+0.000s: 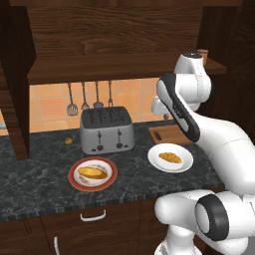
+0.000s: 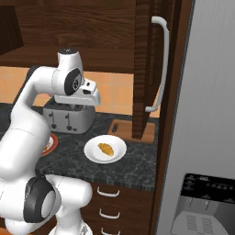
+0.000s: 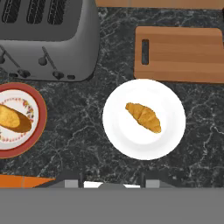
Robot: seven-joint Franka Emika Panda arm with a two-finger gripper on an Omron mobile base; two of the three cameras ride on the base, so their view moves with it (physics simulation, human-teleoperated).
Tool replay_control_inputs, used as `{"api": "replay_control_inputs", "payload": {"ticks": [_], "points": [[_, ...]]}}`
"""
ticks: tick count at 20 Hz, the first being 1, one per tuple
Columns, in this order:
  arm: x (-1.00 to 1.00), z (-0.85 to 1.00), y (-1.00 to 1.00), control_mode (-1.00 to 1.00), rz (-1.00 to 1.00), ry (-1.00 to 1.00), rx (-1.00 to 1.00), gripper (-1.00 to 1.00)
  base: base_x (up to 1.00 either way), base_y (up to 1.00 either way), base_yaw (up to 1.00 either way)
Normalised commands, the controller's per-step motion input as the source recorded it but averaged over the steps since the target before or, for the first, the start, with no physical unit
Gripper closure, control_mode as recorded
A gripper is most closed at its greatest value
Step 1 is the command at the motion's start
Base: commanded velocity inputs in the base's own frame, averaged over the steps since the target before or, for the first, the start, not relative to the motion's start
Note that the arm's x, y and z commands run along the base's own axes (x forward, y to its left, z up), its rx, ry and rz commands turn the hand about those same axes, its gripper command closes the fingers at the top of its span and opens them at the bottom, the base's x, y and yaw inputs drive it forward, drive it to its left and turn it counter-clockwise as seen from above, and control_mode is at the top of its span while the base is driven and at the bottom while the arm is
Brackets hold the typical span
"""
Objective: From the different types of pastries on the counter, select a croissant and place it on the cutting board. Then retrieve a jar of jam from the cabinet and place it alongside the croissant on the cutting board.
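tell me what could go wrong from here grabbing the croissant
1. The croissant lies on a smooth white plate; a pinch may skid both.
2. The oblong bun on the red-rimmed plate could be picked by mistake.
3. The cutting board sits partly behind the cabinet door, crowding placement.

glossy white rounded arm (image 1: 219, 134) segments joined by dark grey rings at each joint.

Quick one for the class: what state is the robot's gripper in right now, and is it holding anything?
Gripper: open, holding nothing; it hangs above the croissant on the white plate.
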Motion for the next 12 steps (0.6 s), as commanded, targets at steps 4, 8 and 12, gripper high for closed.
{"api": "replay_control_inputs", "payload": {"ticks": [4, 8, 12], "points": [[0.01, -0.21, 0.00, -1.00, 0.00, 0.01, 0.00, -1.00, 0.00, 0.00, 0.00], [0.09, -0.44, 0.00, -1.00, 0.01, 0.00, 0.02, -1.00, 0.00, 0.00, 0.00], [0.02, -0.34, -0.02, -1.00, 0.00, 0.00, 0.02, -1.00, 0.00, 0.00, 0.00]]}}
